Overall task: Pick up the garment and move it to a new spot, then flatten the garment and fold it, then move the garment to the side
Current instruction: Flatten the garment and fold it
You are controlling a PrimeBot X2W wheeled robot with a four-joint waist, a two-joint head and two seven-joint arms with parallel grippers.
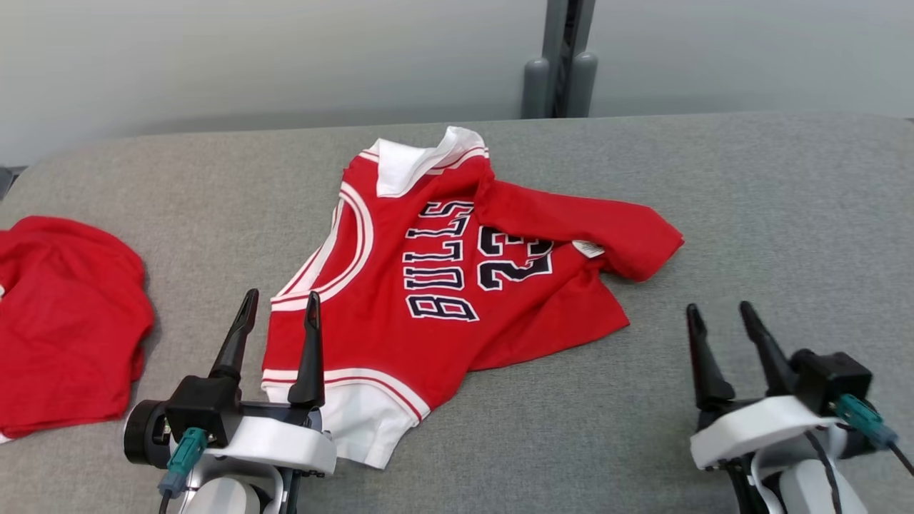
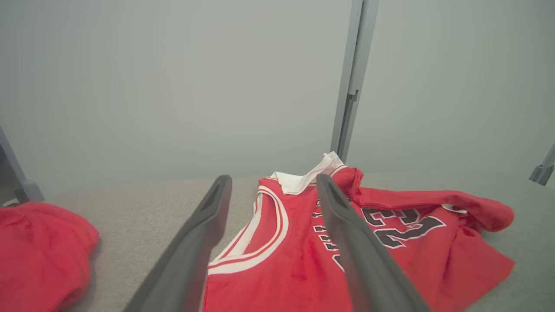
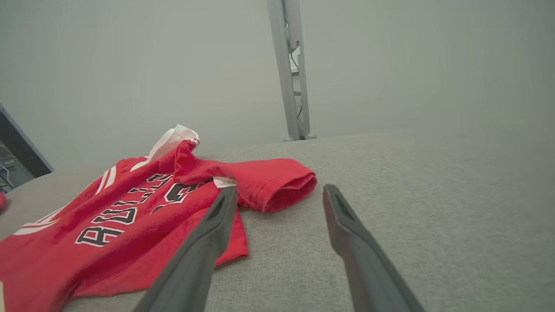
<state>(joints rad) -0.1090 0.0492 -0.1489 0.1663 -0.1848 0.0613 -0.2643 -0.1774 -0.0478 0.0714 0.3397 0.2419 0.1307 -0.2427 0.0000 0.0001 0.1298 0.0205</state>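
**On the grey tabletop (image 1: 750,200): jersey (image 1: 443,285) rumpled, both pincers empty**

Red jersey sits mid-tabletop, loosely spread, print up, white-lined armhole (image 1: 421,160) at the far end. Its right part is doubled back over the number, with the white label (image 1: 589,248) showing. A second red garment (image 1: 64,314) lies at the left edge, apart from it.

- left pincer (image 1: 282,295): jaws wide apart, holding nothing, at the jersey's near-left edge. One finger overlaps the cloth in the head view; contact can't be told.
- right pincer (image 1: 718,307): jaws wide apart, empty, over bare tabletop to the right of the jersey and clear of it.

Pickup not started.

Handling, best guess: light, thin and limp. With no stiffness it'll sag from whatever point is pinched, and a one-point lift would bunch it further. Not fragile. Cloth on the cloth cover probably drags rather than slides. Risk: a pinch catches only the top layer of the doubled part, or the cover underneath.

Grip points: left takes the white-trimmed corner (image 1: 371,421) just beside it. Right takes the near-right hem corner (image 1: 607,321), not the folded flap. Two spread edge grips should let it hang flat for the move.
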